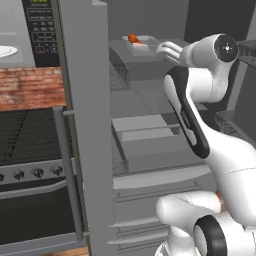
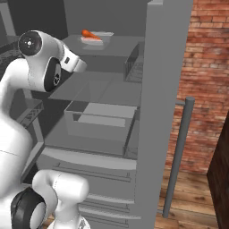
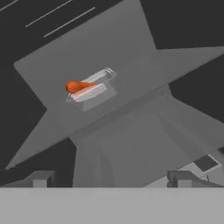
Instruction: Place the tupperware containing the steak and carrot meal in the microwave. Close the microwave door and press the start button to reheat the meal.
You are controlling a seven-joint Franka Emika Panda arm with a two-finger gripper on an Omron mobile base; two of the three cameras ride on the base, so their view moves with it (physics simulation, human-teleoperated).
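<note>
On the upper grey shelf (image 2: 116, 47) inside the open fridge, I see the tupperware (image 3: 92, 89) sitting flat, with the orange carrot (image 3: 76, 86) poking over its rim. My pincer (image 3: 111, 178) hangs short of that shelf, well apart from the tub, its two tips spread wide with nothing between them. From the shelf's front edge, the tub lies further in.

Near the top centre of the frame, the tupperware (image 2: 95, 40) sits on a grey fridge shelf (image 2: 120, 47), with the orange carrot (image 2: 88, 34) sticking up above its rim. The white arm (image 2: 31, 71) rises along the left edge, its hand end pointing right, below and left of the tub. The open grey fridge door (image 2: 156, 112) stands right of centre before a brick wall (image 2: 205, 80), and a clear drawer (image 2: 100, 120) lies mid-frame.
</note>
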